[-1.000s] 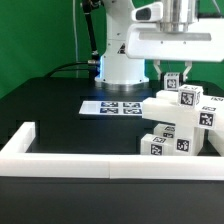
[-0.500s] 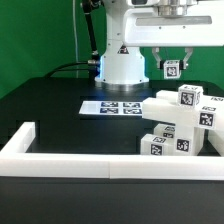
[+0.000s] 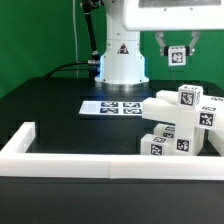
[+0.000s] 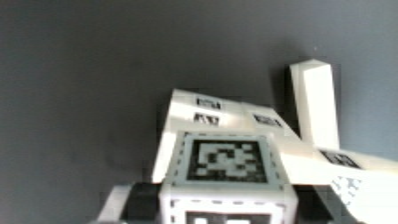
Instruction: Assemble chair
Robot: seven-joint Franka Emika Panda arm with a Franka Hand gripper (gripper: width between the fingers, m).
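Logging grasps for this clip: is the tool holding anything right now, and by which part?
Yes. The tool is shut on a small white tagged chair part, lifted clear above the partly built chair. The fingers grip its sides near its upper end.

You see the whole fingers of the gripper (image 3: 178, 45) near the exterior view's upper edge, at one o'clock; the arm above is cut off. The tagged white part (image 3: 178, 56) it holds hides the gap between the fingers. At three o'clock the chair (image 3: 182, 122) runs off the edge, and the rail (image 3: 70, 161) covers its base. The wrist view is blurred; the tagged part (image 4: 226, 160) fills six o'clock, cut off below.
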